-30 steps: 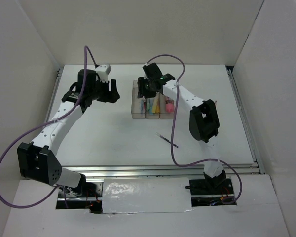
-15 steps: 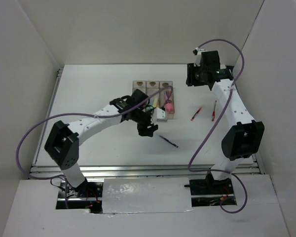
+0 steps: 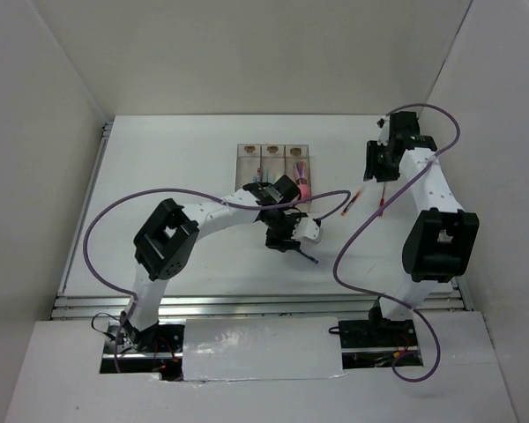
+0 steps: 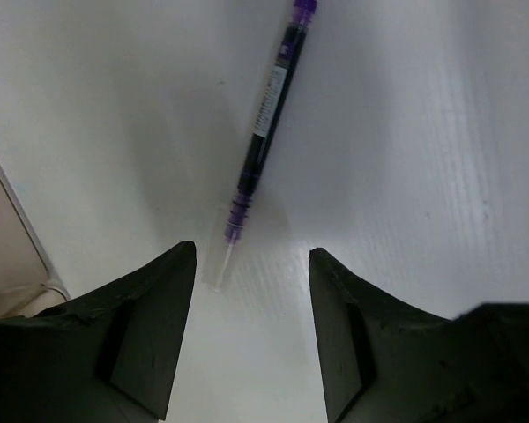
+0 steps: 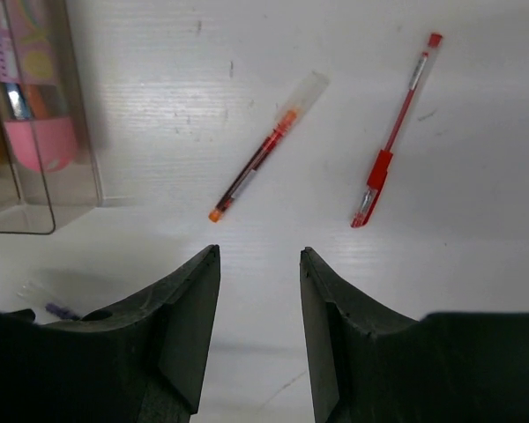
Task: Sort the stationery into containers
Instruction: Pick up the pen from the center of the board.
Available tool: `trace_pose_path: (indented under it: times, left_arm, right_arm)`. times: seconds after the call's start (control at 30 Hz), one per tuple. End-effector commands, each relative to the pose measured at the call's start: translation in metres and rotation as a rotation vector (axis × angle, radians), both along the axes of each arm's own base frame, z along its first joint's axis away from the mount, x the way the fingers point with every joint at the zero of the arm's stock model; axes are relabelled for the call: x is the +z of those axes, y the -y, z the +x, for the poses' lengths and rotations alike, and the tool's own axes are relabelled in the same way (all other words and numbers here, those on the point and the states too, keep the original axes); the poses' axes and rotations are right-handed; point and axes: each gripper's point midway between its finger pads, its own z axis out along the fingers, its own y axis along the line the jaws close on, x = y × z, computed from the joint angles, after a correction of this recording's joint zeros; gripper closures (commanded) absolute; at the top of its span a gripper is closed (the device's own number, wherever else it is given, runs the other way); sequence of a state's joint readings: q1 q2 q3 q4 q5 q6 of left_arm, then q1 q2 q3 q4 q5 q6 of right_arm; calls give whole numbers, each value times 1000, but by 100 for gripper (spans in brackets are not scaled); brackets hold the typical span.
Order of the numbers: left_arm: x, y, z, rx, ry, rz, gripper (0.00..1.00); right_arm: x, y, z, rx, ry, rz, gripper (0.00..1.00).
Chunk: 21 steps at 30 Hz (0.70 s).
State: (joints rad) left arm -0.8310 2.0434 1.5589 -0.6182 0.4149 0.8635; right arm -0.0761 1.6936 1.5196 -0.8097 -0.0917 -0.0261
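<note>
Progress: past the halfway mark, by my reading. Bins (image 3: 246, 172) sit mid-worktop toward the far edge and are already part-filled. A pink marker (image 5: 40, 141) lies in the right-hand bin, with yellowish items in the one beside it. The left arm (image 3: 213, 214) covers the bins' near ends in the top view, so no full count.

Three pieces are loose on the worktop:
- purple pen (image 4: 264, 132), mid-worktop, just to the near side of the bins
- capped red pen (image 5: 266, 157), clear cap, between the bins and the right edge
- red pen (image 5: 391, 150), near it on the side of the right edge, not touching it

Left jaws: open, empty, over the purple pen. Its tip shows in the gap between the fingers. Cannot tell whether anything touches. Judged step: lining up to pick this pen.

Right jaws: open, empty, above the worktop with both red pens ahead, more in line with the capped one. Cannot tell which is the target.

Left to do: all three pens into bins. Nothing shows which bin each belongs in.
</note>
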Motion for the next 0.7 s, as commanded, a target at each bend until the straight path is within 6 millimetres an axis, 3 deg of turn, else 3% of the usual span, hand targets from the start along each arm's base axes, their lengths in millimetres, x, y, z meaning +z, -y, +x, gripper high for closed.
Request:
trace_pose_path:
  times: [0.0, 0.13, 0.3, 0.5, 0.6, 0.67]
  left_arm:
    - [0, 19, 10, -75, 52, -32, 34]
    - [-12, 23, 12, -97, 36, -10, 39]
    - [-25, 28, 11, -97, 28, 11, 45]
    - [-44, 27, 5, -98, 10, 64, 55]
    - [-50, 23, -1, -101, -16, 87, 67]
    - [-51, 19, -10, -118, -45, 105, 70]
  right_arm:
    - [-5, 5, -9, -37, -23, 23, 52]
    - [-17, 25, -12, -123, -58, 24, 52]
    - [-32, 64, -11, -249, -85, -15, 53]
    - [-50, 85, -2, -331, -117, -28, 53]
    - [-56, 90, 9, -356, -110, -32, 53]
    - [-68, 93, 14, -375, -133, -39, 53]
